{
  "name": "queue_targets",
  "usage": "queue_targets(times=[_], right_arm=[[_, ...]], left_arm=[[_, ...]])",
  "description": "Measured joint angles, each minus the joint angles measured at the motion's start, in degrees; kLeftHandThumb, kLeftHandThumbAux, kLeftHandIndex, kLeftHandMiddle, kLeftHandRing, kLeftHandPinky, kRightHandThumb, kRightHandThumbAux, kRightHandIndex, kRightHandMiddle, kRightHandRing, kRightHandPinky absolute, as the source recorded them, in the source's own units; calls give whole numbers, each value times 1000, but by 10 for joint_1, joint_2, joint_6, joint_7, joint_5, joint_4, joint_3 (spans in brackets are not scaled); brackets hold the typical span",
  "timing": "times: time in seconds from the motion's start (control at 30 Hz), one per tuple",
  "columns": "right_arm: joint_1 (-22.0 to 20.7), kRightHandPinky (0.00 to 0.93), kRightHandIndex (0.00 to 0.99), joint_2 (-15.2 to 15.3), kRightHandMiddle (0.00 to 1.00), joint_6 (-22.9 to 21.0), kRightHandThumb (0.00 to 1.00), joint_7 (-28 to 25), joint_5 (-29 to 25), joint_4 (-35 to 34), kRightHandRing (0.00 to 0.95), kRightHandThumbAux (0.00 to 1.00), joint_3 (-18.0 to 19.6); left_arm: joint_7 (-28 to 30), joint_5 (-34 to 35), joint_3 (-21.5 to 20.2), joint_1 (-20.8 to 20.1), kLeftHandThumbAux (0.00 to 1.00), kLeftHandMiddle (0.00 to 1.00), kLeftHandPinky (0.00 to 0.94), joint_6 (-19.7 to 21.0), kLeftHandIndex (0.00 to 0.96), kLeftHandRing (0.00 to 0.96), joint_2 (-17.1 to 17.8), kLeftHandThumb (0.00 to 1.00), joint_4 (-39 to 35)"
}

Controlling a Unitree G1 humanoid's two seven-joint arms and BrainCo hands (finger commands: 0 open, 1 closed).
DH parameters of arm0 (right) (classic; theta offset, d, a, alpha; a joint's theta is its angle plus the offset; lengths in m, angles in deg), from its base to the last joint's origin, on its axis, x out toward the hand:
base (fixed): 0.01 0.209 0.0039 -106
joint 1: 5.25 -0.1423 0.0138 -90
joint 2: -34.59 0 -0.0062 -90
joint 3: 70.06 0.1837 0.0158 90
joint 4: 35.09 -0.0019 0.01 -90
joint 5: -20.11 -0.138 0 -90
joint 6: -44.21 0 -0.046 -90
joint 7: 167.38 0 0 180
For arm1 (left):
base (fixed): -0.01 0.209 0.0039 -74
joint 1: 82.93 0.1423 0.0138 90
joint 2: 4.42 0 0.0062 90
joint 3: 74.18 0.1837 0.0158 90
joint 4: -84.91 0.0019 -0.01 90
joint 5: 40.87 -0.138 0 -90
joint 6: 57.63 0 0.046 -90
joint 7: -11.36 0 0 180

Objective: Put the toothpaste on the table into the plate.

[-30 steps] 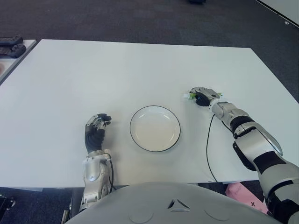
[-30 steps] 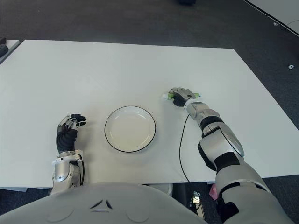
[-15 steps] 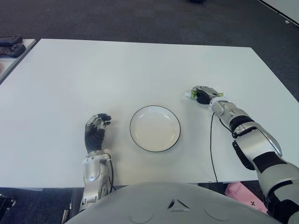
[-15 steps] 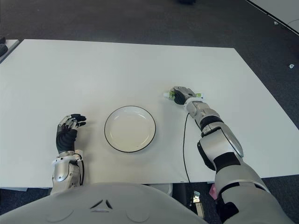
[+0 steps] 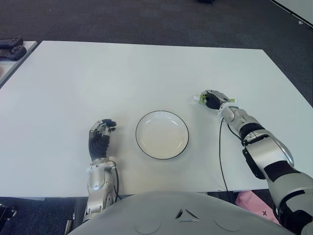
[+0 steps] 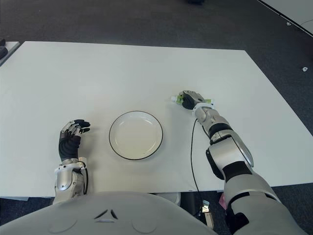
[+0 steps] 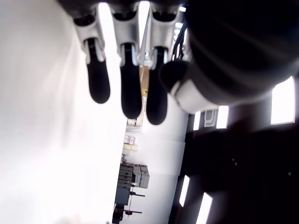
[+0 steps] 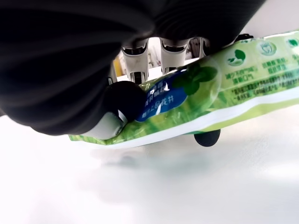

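A green and white toothpaste tube [image 8: 201, 88] lies under my right hand [image 5: 211, 99], to the right of the plate and a little farther back. In the right wrist view the thumb and fingers are curled round the tube, just above the white table [image 5: 146, 73]. Its white cap [image 5: 196, 99] pokes out on the hand's left side and its flat end [image 5: 230, 100] on the right. The white plate with a dark rim [image 5: 141, 144] stands empty near the table's front middle. My left hand [image 5: 100, 137] shows left of the plate, fingers loosely extended and holding nothing.
A black cable [image 5: 219, 156] runs from my right forearm down over the table's front edge. Dark objects [image 5: 11, 49] lie on a side surface at the far left. Dark carpet surrounds the table.
My right hand has shifted slightly back on the table with the tube in it. The left hand and the plate have not moved.
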Motion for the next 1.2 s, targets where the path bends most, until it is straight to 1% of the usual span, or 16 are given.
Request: queue_targets(times=[0.37,0.53,0.6,0.73,0.87,0.93,1.07,1.2], right_arm=[[8,622,401,-1,544,30,845,2,-27,-9,727,674,30],[15,659,402,-1,547,57,846,0,-40,-21,735,674,42],[19,688,407,-1,555,69,849,-4,-44,-25,744,672,49],[30,711,414,-2,567,96,852,-13,-64,-44,753,669,67],[37,726,419,-1,574,116,854,-31,-86,-88,758,668,89],[42,735,420,-1,576,126,854,-39,-98,-121,762,668,101],[62,766,420,-1,578,138,855,-52,-122,-209,774,667,119],[87,778,418,-3,578,142,856,-61,-129,-291,786,667,126]], left_arm=[[0,-1,0,0,725,467,402,-6,423,430,0,708,7],[-1,-1,0,0,724,470,396,-6,423,433,0,711,7],[-2,-1,0,0,724,470,392,-6,423,434,0,709,6],[-3,-3,0,0,725,467,392,-6,422,434,0,707,5],[-3,-7,1,-1,725,466,398,-6,423,432,0,706,6],[-3,-10,1,-1,725,466,401,-6,423,431,0,705,6],[-3,-11,1,-1,725,463,402,-10,423,428,0,703,9],[-3,-11,1,-2,725,461,394,-10,423,425,0,704,10]])
